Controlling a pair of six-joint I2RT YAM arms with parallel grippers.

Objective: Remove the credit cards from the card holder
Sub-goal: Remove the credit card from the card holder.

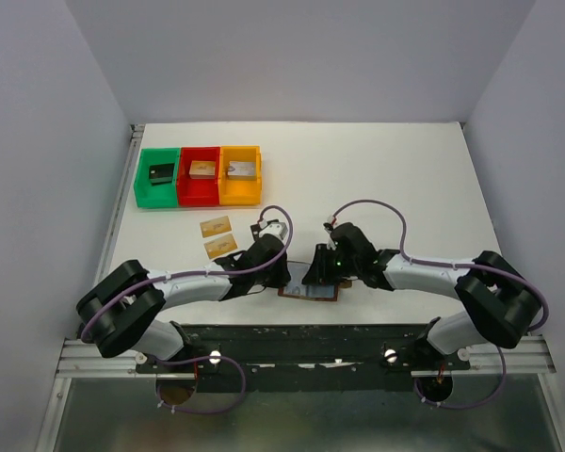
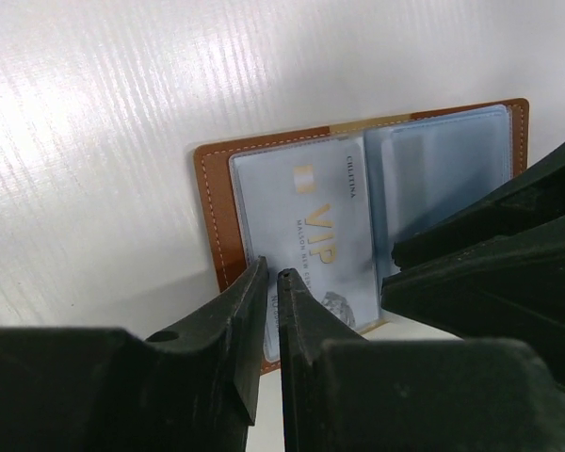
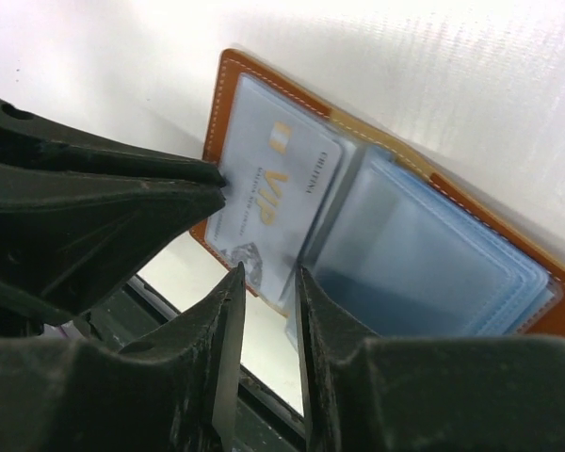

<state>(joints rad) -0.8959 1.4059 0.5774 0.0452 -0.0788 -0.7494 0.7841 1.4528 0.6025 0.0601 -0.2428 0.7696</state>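
Note:
The card holder [image 1: 311, 294], a brown leather wallet, lies open near the table's front edge. In the left wrist view, the wallet [image 2: 215, 202] holds a pale blue credit card [image 2: 320, 235] with gold "VIP" lettering in its left clear pocket. That card also shows in the right wrist view [image 3: 268, 184]. Two tan-gold cards [image 1: 216, 227] [image 1: 222, 247] lie on the table left of the wallet. My left gripper [image 2: 271, 281] is almost closed, with its tips at the pale card's left edge. My right gripper [image 3: 268, 282] is slightly open over the wallet's [image 3: 228, 75] near edge by the fold.
Green [image 1: 143, 179], red [image 1: 186, 192] and orange [image 1: 224, 194] bins stand at the back left, each holding a small block. The table's front edge and a dark rail [image 1: 301, 339] run just in front of the wallet. Both arms crowd round the wallet.

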